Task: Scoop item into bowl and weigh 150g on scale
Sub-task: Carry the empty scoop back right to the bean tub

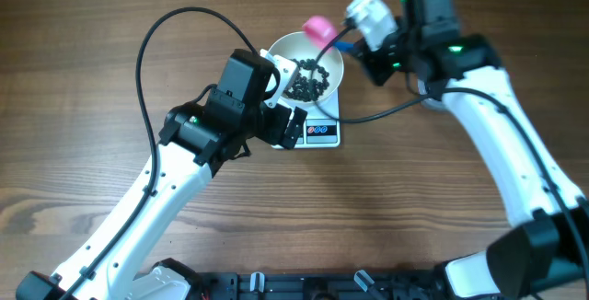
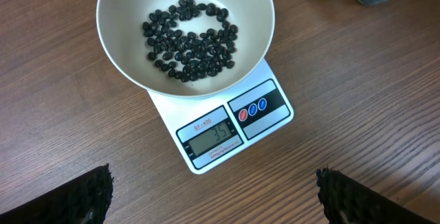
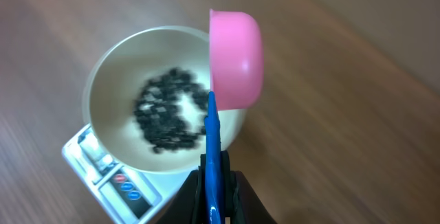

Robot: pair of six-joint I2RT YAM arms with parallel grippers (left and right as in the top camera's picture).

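On the scale [image 2: 227, 131] sits the white bowl [image 2: 124, 38], rim overhanging it, bare table [image 1: 110, 24] all round. Black beans [image 2: 191, 42] thinly cover the bowl's bottom. The left gripper [image 2: 214, 200] hangs spread wide before the scale (nothing between its fingers). The right gripper [image 3: 216, 189] clamps the blue handle [image 3: 213, 141] of a pink scoop [image 3: 236, 59], tipped sideways over the bowl's rim. Only the left wrist view shows the display [image 2: 214, 136] legibly, seemingly 35.

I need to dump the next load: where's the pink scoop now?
Overhead view: the pink scoop hangs tipped over the far right rim of the white bowl on the scale, held by the right gripper.
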